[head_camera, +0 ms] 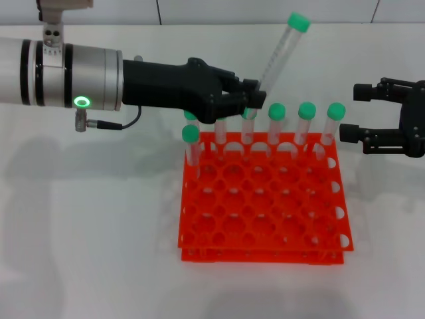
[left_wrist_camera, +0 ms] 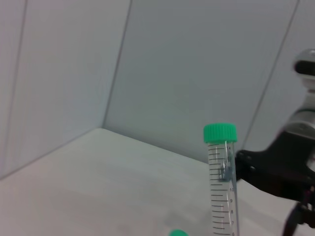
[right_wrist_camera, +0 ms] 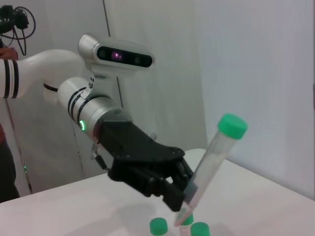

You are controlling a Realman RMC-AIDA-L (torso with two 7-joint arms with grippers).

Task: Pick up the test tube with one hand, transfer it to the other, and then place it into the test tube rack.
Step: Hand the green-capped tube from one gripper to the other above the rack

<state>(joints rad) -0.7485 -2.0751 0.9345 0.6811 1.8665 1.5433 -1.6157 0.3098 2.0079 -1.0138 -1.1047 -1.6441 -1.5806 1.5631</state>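
left gripper [head_camera: 255, 93] jaws pinch one test tube [head_camera: 279, 56]; seven tubes [head_camera: 305, 123] in rack [head_camera: 262, 212].

Test tube: slim clear plastic tube with a round green screw cap [head_camera: 281, 52], printed graduation marks along its wall; clamped near its lower end in the left pincer [head_camera: 252, 98], tilted, cap end up and leaning away from the pincer's wrist.

Left pincer: black, multi-fingered, unlabelled, on a silver arm with black bands and a green-lit ring; fingers closed round the tube, above the rack's far edge.

Right pincer [head_camera: 365, 113]: black, fingers spread, well apart from the tube, off to the rack's right.

Rack: bright orange-red plastic two-tiered rack [head_camera: 262, 206] with a square grid of round holes, flat on the worktop just below the left pincer.
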